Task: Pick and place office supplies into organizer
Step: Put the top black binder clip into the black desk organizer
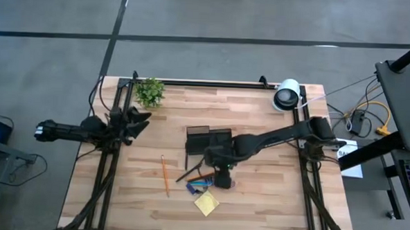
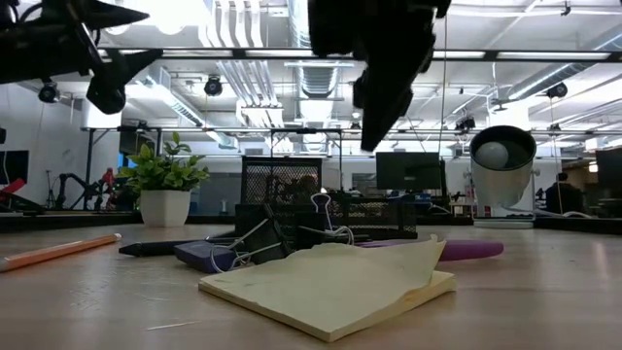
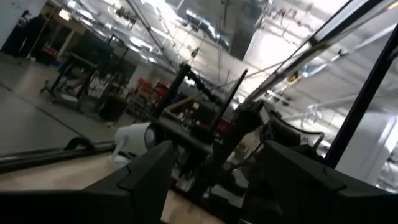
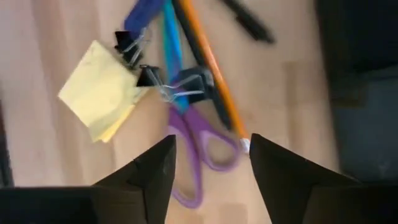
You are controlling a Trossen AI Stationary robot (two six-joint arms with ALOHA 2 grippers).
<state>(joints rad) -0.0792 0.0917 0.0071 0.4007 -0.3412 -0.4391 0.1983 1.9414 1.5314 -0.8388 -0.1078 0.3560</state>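
A pile of office supplies (image 1: 201, 181) lies in front of the black organizer (image 1: 207, 139). In it are purple-handled scissors (image 4: 198, 155), an orange pencil (image 4: 211, 71), a dark pen (image 4: 249, 22), a blue marker (image 4: 143, 15) and binder clips (image 4: 181, 84). A yellow sticky-note pad (image 4: 102, 90) lies beside them. A second orange pencil (image 1: 165, 174) lies apart to the left. My right gripper (image 4: 211, 155) is open and hangs above the scissors' handles, pointing steeply down, clear of the table in the low view (image 2: 389, 87). My left gripper (image 1: 141, 120) waits open at the table's left edge.
A small green plant (image 1: 149, 92) stands at the far left corner. A round white-and-black device (image 1: 287, 95) stands at the far right. The wooden table (image 1: 270, 201) has bare room to the right of the pile and along its near edge.
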